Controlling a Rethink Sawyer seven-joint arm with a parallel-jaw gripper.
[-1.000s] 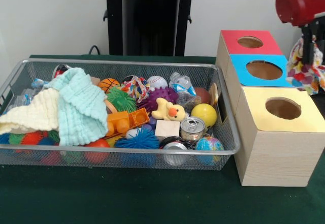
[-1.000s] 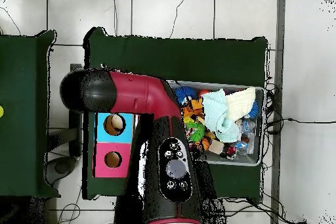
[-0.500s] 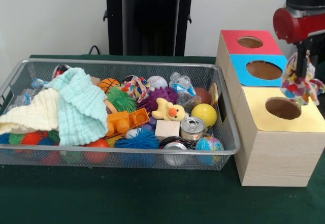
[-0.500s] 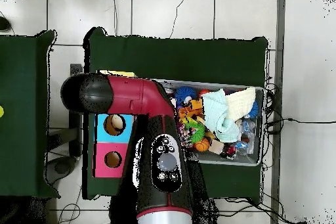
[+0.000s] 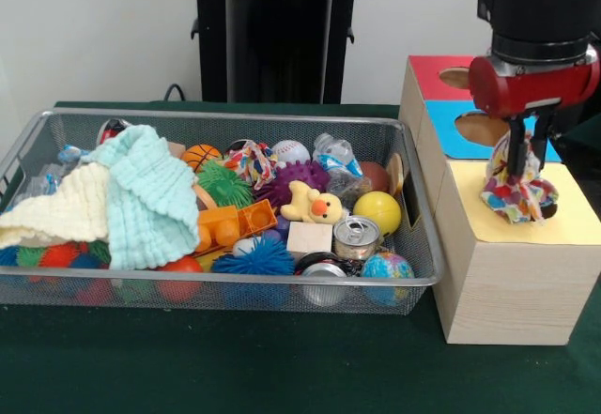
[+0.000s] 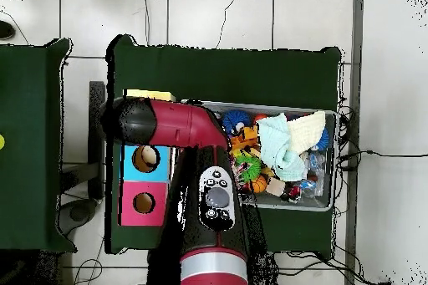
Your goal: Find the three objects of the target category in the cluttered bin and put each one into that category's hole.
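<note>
My gripper (image 5: 519, 163) is shut on a crumpled cloth (image 5: 515, 193) with a multicoloured pattern. The cloth hangs right over the hole in the yellow-topped box (image 5: 568, 224) and hides most of that hole; whether it touches the box top I cannot tell. Behind stand the blue-topped box (image 5: 465, 114) and the red-topped box (image 5: 427, 69). In the wire bin (image 5: 225, 116) lie a mint cloth (image 5: 150, 193), a cream cloth (image 5: 56, 209) and a small patterned cloth (image 5: 252, 161). In the overhead view the arm (image 6: 180, 124) covers the yellow box and the gripper.
The bin also holds a yellow duck (image 5: 315, 205), a yellow ball (image 5: 377, 210), a can (image 5: 356, 236), a globe ball (image 5: 387, 268) and spiky balls. From overhead, the blue box (image 6: 132, 158) and red box (image 6: 129, 206) lie left of the bin (image 6: 328, 116).
The arm has swung left in the front view and come down, carrying the patterned cloth from beside the boxes to over the yellow box's hole.
</note>
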